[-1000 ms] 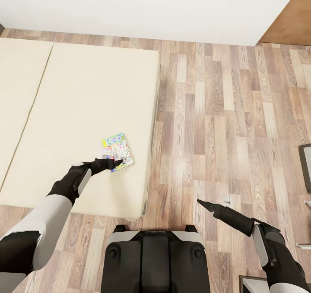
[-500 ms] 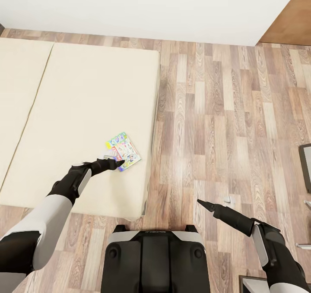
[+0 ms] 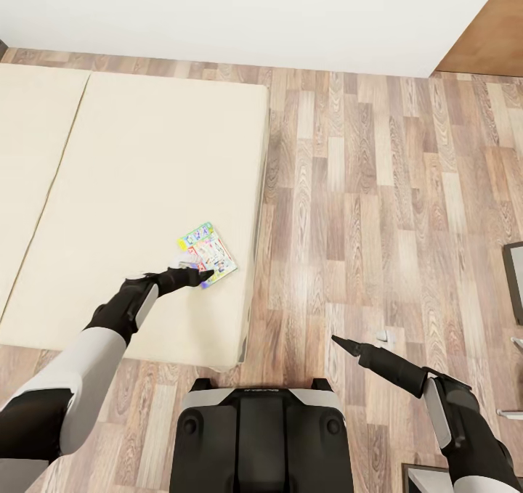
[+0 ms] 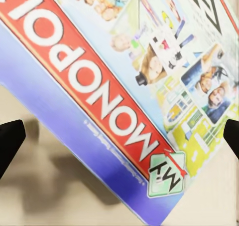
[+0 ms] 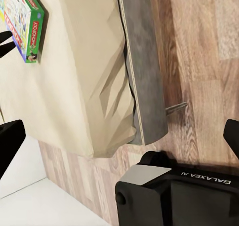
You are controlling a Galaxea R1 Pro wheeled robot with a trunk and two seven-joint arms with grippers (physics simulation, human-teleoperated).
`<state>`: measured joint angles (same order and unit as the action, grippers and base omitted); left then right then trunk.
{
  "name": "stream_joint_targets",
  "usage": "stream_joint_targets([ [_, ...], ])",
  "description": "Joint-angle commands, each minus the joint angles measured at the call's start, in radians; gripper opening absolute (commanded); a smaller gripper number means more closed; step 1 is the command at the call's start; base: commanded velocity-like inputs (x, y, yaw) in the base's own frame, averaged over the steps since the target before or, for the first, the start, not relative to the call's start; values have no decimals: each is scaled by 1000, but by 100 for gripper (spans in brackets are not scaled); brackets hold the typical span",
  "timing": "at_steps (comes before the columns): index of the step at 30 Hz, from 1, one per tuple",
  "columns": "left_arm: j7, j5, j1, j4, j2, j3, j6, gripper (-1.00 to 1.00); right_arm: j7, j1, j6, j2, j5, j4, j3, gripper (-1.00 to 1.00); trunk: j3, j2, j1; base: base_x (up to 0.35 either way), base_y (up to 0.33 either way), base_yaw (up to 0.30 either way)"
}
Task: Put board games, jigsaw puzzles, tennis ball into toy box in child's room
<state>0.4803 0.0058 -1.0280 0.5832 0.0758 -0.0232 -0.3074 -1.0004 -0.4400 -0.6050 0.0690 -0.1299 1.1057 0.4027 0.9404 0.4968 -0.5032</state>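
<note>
One board game (image 3: 209, 252), a flat white-green box with a red "My Monopoly" band (image 4: 99, 86), lies on the beige mattress of the bed (image 3: 131, 159) near its right edge. My left gripper (image 3: 202, 275) is open at the box's near edge. In the left wrist view the box spans the gap of the left gripper (image 4: 119, 136), with one dark fingertip at each side. I cannot tell if they touch it. My right gripper (image 3: 340, 343) is open over the floor, holding nothing. The right wrist view shows the same box (image 5: 25, 24) on the mattress. The toy box and the table are out of view.
Wood-plank floor (image 3: 378, 188) lies right of the bed, with a white wall (image 3: 254, 6) behind. The grey bed frame (image 5: 142, 61) runs along the mattress edge, close to my base (image 3: 261, 435). A dark-framed object (image 3: 513, 268) sits at the right edge.
The board game has slid a little to the right on the mattress and turned. My left gripper has shifted slightly right along its near edge. The right arm has stayed still.
</note>
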Motion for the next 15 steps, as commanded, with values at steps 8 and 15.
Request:
stream_joint_targets([
  [8, 4, 2, 0, 1, -12, -4, -17, 100, -2, 0, -7, 0, -4, 0, 1, 100, 1, 1, 0, 0, 0, 0],
  [15, 20, 2, 0, 2, -29, -6, -23, 100, -2, 0, -7, 0, -4, 0, 1, 100, 1, 1, 0, 0, 0, 0],
])
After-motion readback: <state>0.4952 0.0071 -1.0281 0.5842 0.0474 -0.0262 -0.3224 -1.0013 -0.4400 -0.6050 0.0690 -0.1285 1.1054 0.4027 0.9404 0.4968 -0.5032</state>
